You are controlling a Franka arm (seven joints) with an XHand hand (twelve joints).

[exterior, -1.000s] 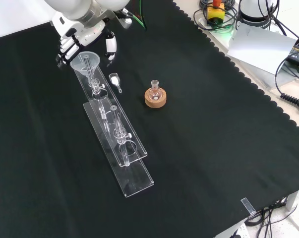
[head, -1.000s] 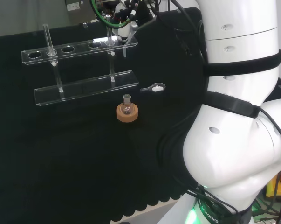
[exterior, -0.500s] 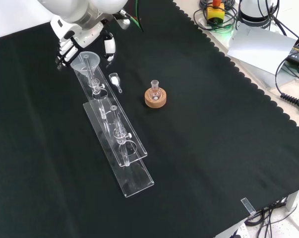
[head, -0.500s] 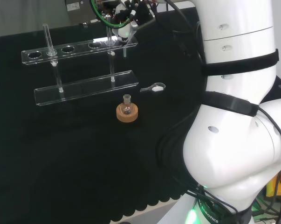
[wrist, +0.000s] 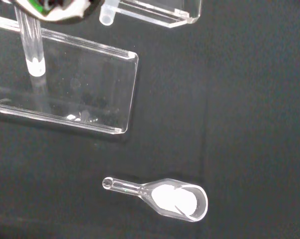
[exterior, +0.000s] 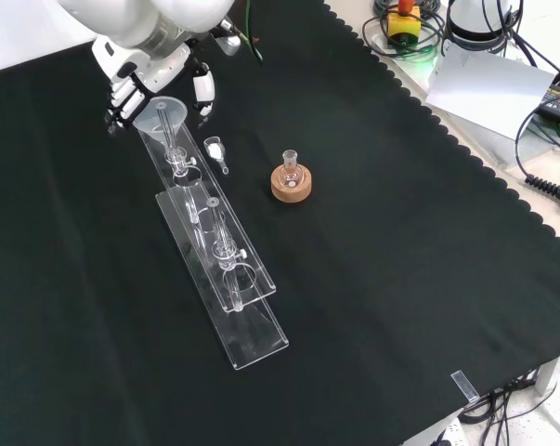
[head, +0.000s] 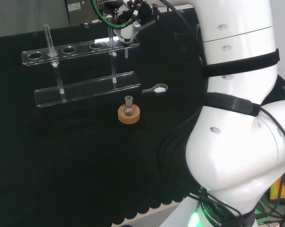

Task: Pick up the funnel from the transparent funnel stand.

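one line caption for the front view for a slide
Hand closing around funnel on the clear stand.

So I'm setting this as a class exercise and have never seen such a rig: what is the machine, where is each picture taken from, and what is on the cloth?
The machine is a white robot arm ending in a robot hand with fingers and a thumb. One camera looks from behind and above the arm's base, one from in front looking down, one from the wrist. On the black cloth stands a clear funnel stand: a base plate, posts and a top rail with holes. A clear funnel sits in the end hole, under the robot hand, whose fingers reach down on either side of it; whether they touch it I cannot tell. Nearby lie a small clear scoop holding something white, and a little round flask on a cork ring.
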